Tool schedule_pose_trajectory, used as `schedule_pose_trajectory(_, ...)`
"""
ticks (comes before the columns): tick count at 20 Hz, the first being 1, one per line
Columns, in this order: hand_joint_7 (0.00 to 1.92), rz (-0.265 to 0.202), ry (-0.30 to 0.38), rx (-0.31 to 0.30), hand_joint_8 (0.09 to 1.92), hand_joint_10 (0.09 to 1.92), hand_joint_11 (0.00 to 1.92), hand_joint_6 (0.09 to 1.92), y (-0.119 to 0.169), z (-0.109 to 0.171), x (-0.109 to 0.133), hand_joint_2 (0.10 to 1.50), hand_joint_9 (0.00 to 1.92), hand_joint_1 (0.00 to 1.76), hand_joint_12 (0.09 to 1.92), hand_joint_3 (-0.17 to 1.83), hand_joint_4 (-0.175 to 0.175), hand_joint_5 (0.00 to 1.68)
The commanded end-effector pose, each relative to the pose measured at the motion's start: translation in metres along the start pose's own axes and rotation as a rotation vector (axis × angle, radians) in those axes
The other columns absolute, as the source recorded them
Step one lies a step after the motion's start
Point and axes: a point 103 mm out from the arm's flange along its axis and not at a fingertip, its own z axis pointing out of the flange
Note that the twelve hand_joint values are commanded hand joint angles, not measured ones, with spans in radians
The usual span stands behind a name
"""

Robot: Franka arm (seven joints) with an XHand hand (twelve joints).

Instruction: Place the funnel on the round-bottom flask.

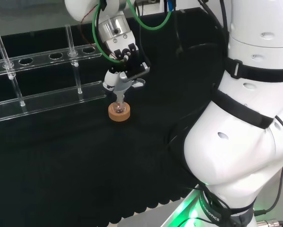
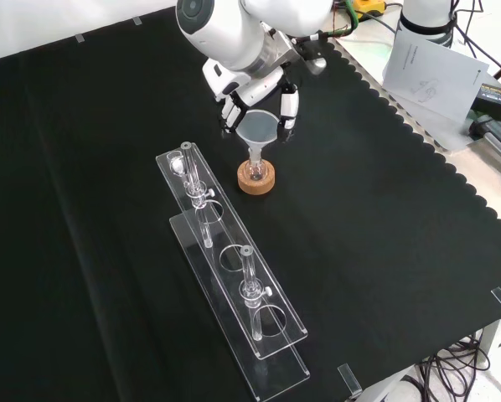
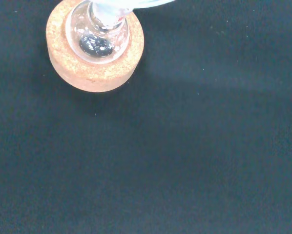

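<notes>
The clear funnel (image 2: pixel 260 128) stands with its stem down in the neck of the small round-bottom flask (image 2: pixel 255 170), which sits in a cork ring (image 2: pixel 257 179) on the black cloth (image 2: pixel 384 251), toward the far edge in the front view. The black and white hand (image 2: pixel 252 94) has its fingers curled round the funnel's cone. Open cloth lies all round except for the clear plastic test-tube rack (image 2: pixel 234 276) just beside the ring; the wrist view shows the flask's glass bulb (image 3: pixel 98 36) nested in the grainy cork.

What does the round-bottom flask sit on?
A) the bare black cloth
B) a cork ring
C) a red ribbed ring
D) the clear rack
B: in the front view the flask rests in a tan cork ring, apart from the clear rack.
</notes>
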Motion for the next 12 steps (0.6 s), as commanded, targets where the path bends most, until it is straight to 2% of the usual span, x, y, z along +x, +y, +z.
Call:
schedule_pose_trajectory(1,0.48,0.002,-0.01,-0.008,0.77,0.6,0.46,0.09,0.0,-0.001,0.002,0.85,0.8,0.58,1.36,0.39,-0.059,0.51)
schedule_pose_trajectory(3,0.47,0.005,-0.024,-0.008,0.77,0.6,0.46,0.09,-0.001,-0.004,0.014,0.85,0.8,0.58,1.36,0.39,-0.059,0.51)
schedule_pose_trajectory(4,0.47,-0.005,-0.006,-0.008,0.77,0.6,0.46,0.09,0.0,-0.003,0.003,0.85,0.79,0.58,1.36,0.39,-0.059,0.51)
schedule_pose_trajectory(6,0.47,-0.004,-0.013,-0.01,0.78,0.6,0.46,0.09,0.0,-0.002,0.003,0.85,0.79,0.58,1.37,0.39,-0.059,0.51)
schedule_pose_trajectory(9,0.46,0.002,-0.018,-0.01,0.78,0.6,0.46,0.09,-0.002,-0.005,0.02,0.85,0.78,0.58,1.37,0.39,-0.059,0.51)
schedule_pose_trajectory(10,0.46,-0.013,-0.006,-0.011,0.78,0.61,0.45,0.09,0.0,-0.003,0.009,0.85,0.78,0.57,1.37,0.39,-0.06,0.51)
schedule_pose_trajectory(12,0.46,-0.009,-0.034,-0.015,0.78,0.61,0.45,0.09,0.0,-0.002,0.006,0.85,0.78,0.57,1.37,0.39,-0.06,0.51)
